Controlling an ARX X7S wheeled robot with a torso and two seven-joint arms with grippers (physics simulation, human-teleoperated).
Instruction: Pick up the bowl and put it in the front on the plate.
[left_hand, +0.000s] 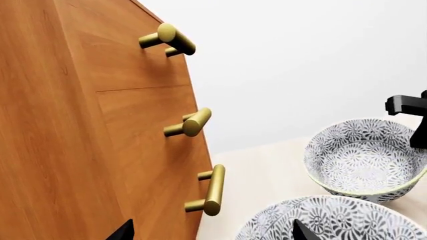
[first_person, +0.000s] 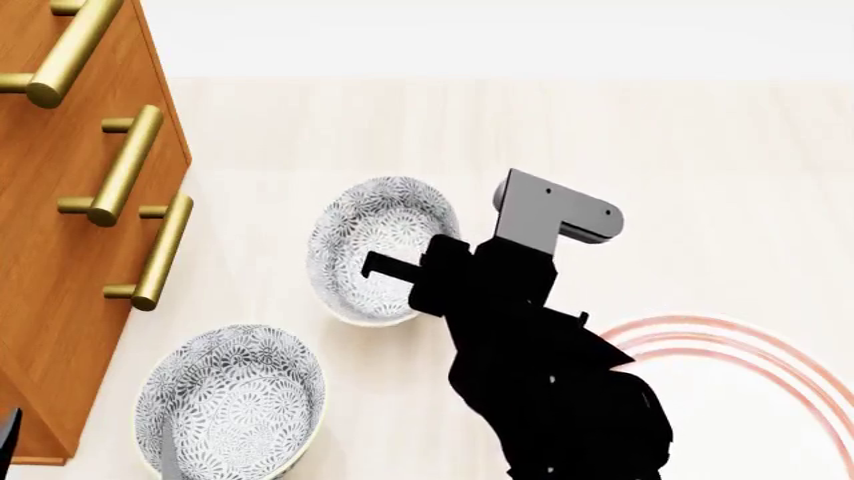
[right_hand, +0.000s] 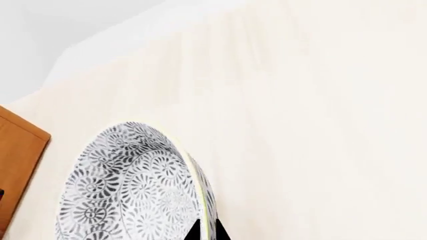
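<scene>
Two patterned bowls show in the head view: the bowl (first_person: 380, 250) farther back on the pale desk (first_person: 667, 150) and a second bowl (first_person: 234, 400) nearer the wooden cabinet (first_person: 54, 300). One red-ringed plate (first_person: 747, 380) lies well right. No writing is visible. The bowl is white with dense grey-blue flowers. The right pincer (first_person: 400, 270) straddles its rim, one finger inside. The left pincer (left_hand: 210, 231) shows two spread tips.

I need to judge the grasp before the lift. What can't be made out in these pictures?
- Right gripper: head view, the arm hides whether it pinches the far bowl; right wrist view shows only fingertips.
- Plate: head view, covered by the arm and cut by the frame edge.
- Near bowl: cut off by the frame edge.
</scene>
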